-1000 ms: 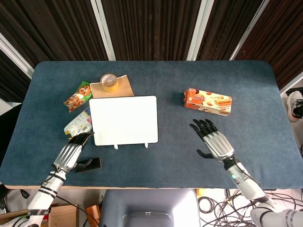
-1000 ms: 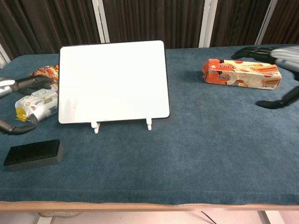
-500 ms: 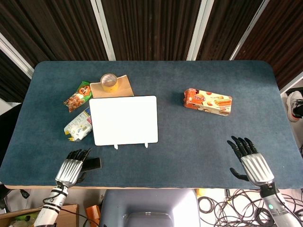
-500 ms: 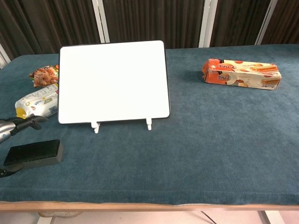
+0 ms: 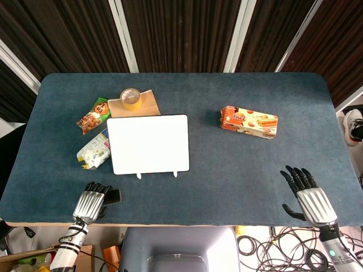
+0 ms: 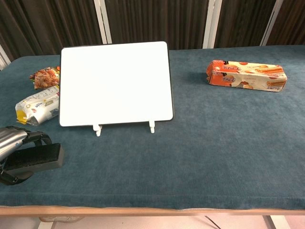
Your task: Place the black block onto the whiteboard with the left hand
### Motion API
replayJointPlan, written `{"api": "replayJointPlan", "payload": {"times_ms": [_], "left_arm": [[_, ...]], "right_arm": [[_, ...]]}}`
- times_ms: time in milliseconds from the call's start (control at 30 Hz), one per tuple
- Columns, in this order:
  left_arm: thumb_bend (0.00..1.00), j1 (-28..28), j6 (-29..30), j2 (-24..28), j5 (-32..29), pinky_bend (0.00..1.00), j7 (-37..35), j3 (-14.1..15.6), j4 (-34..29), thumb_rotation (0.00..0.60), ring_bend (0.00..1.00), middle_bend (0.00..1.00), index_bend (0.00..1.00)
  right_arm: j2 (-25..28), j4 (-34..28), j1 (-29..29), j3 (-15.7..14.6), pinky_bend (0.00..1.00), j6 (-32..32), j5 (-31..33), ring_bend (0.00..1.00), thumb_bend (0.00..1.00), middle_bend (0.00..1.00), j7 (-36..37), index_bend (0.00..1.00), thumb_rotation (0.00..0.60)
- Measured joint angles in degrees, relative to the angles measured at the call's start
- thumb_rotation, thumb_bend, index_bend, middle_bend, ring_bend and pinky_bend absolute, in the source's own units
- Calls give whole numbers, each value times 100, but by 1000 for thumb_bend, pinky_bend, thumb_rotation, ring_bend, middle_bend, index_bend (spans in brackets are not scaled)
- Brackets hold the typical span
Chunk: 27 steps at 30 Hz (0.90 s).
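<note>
The black block [image 6: 39, 157] lies on the blue cloth near the table's front left corner; in the head view only its right end [image 5: 115, 196] shows. My left hand [image 6: 13, 143] wraps its left end, fingers arched over the top and thumb at the front; from above, the left hand [image 5: 91, 202] covers most of it. The whiteboard [image 5: 147, 143] stands tilted on two white feet just behind, also seen in the chest view [image 6: 116, 83]. My right hand [image 5: 309, 197] is open with fingers spread at the front right edge, outside the chest view.
An orange biscuit box [image 5: 249, 122] lies at the right. Left of the whiteboard are a white-yellow packet [image 5: 93, 151] and an orange snack bag [image 5: 93, 115]. A tape roll [image 5: 131, 98] sits on brown card behind the board. The table's front edge [image 6: 152, 210] is close to the block.
My left hand drew back from beside the whiteboard to the block and curled its fingers around it. My right hand withdrew from mid-table to the front right edge.
</note>
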Motion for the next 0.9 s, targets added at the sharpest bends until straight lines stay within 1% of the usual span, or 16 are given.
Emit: {"api": "replayJointPlan", "payload": {"times_ms": [100, 267, 300, 400, 500, 600, 667, 700, 733, 800, 833, 900], "left_arm": [[344, -13, -31, -18, 0, 168, 1, -8, 65, 600, 225, 374, 309], [371, -15, 31, -103, 77, 165, -60, -53, 215, 600, 294, 517, 435], [381, -14, 34, -110, 88, 165, -72, -55, 228, 600, 322, 563, 472], [433, -16, 95, -149, 186, 170, -81, -67, 335, 600, 432, 715, 590], [491, -1, 284, -244, 406, 182, -149, -92, 553, 600, 475, 777, 646], [558, 8, 416, -286, 625, 194, -419, -130, 626, 600, 506, 817, 671], [595, -10, 539, -315, 787, 235, -663, -199, 658, 600, 540, 844, 682], [606, -28, 614, -339, 896, 282, -764, -246, 692, 600, 561, 860, 687], [611, -54, 703, -375, 1026, 364, -872, -305, 747, 600, 584, 875, 692], [613, -149, 937, -510, 1347, 486, -1138, -502, 972, 600, 603, 888, 694], [614, -224, 1031, -609, 1485, 528, -1249, -638, 1144, 600, 612, 893, 694], [615, -376, 1095, -760, 1572, 549, -1341, -874, 1419, 600, 621, 898, 695]], "right_arm": [[18, -16, -17, 19, 0, -8, -3, 0, 208, 0, 15, 0, 600], [34, -23, -35, 42, 0, -17, -12, 0, 208, 0, 43, 0, 600], [36, -23, -36, 44, 0, -20, -15, 0, 207, 0, 48, 0, 600], [52, -27, -38, 45, 0, -51, -25, 0, 208, 0, 93, 0, 600], [82, -38, -49, 49, 0, -68, -47, 0, 208, 0, 133, 0, 600], [88, -42, -60, 72, 0, -78, -43, 0, 207, 0, 154, 0, 600], [92, -51, -59, 79, 0, -103, -35, 0, 208, 0, 171, 0, 600], [94, -57, -57, 83, 0, -117, -34, 0, 208, 0, 193, 0, 600], [97, -60, -56, 86, 0, -128, -37, 0, 208, 0, 207, 0, 600], [103, -52, -56, 90, 0, -147, -48, 0, 208, 0, 214, 0, 600], [105, -51, -56, 92, 0, -153, -48, 0, 208, 0, 223, 0, 600], [112, -47, -55, 101, 0, -179, -35, 0, 208, 0, 251, 0, 600]]}}
